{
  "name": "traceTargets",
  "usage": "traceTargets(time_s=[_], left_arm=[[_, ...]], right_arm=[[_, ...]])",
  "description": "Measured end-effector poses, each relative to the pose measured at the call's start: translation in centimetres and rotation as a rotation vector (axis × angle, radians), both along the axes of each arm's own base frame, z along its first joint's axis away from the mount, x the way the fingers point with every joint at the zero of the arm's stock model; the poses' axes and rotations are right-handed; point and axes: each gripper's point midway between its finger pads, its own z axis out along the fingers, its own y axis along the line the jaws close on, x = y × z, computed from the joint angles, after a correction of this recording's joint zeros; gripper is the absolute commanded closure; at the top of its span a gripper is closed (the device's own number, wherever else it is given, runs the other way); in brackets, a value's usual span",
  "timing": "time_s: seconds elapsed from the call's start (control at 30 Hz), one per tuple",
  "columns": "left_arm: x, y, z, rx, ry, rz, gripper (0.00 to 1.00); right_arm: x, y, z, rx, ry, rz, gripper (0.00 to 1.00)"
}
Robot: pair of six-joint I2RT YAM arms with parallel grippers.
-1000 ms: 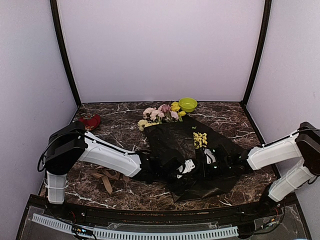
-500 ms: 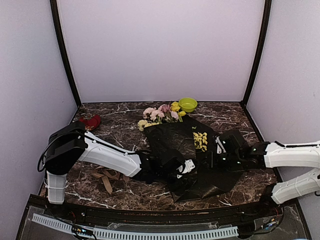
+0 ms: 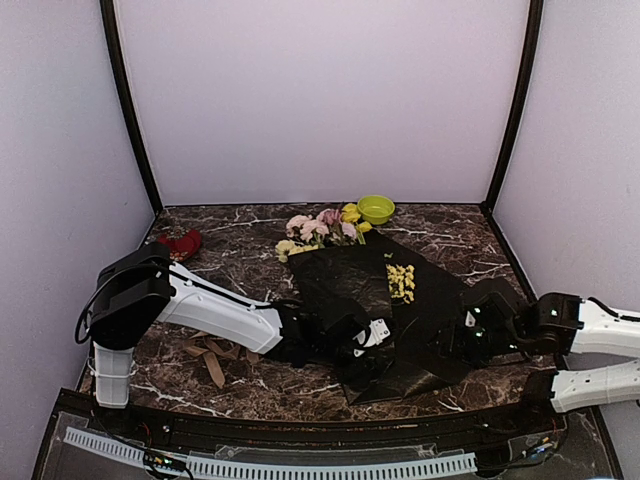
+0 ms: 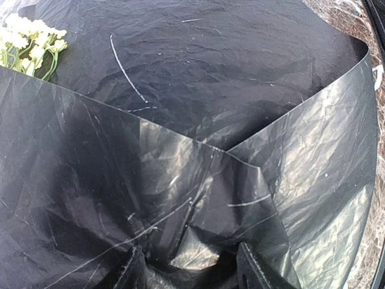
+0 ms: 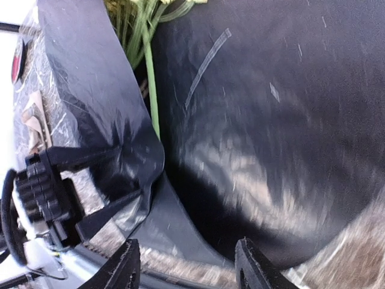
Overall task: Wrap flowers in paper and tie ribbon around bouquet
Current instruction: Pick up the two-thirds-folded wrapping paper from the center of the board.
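The left gripper (image 4: 189, 262), half open, has a raised fold of the large black, glossy, crinkly wrapping paper (image 4: 198, 78) between its fingers. The right gripper (image 5: 187, 259) hangs over the paper's right side, jaws spread and empty. One flap covers the long green stems (image 5: 150, 90), the pale pink and yellow flowers (image 3: 322, 224) poke out at the far edge, and a tiny yellow sprig (image 3: 401, 280) lies apart on the sheet. The wrap seems only half closed. The flat beige-tan ribbon (image 3: 210, 362) lies untouched on the dark marbled table (image 3: 240, 250) beside the left arm, so tying remains.
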Motion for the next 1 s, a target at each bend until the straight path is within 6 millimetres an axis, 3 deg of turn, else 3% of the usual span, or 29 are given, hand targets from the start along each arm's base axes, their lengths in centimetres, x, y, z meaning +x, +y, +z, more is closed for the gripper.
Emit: traceTargets(time_s=[0.17,0.37,0.57,0.63,0.8,1.0], left_arm=[[0.0,0.0,0.0,0.0,0.0,0.0,0.47],[0.0,0.0,0.0,0.001,-0.001,-0.003,0.47],[0.0,0.0,0.0,0.002,-0.002,-0.008,0.47],[-0.1,0.0,0.0,0.001,0.001,-0.011,0.47],[-0.3,-0.1,0.0,-0.001,0.006,-0.019,0.47],[-0.3,-0.1,0.0,-0.001,0.007,-0.021,0.47]], right_arm=[[-2.3,0.5,-0.6,0.051,0.117,-0.06,0.44],[-4.3,0.7,-2.7,0.094,0.261,-0.17,0.44],[-5.6,-0.3,-6.1,0.127,0.367,-0.297,0.43],[-5.8,-0.5,-7.0,0.122,0.393,-0.325,0.42],[-5.4,0.3,-6.9,0.165,0.405,-0.361,0.43],[-5.1,0.8,-7.0,0.204,0.41,-0.386,0.57]])
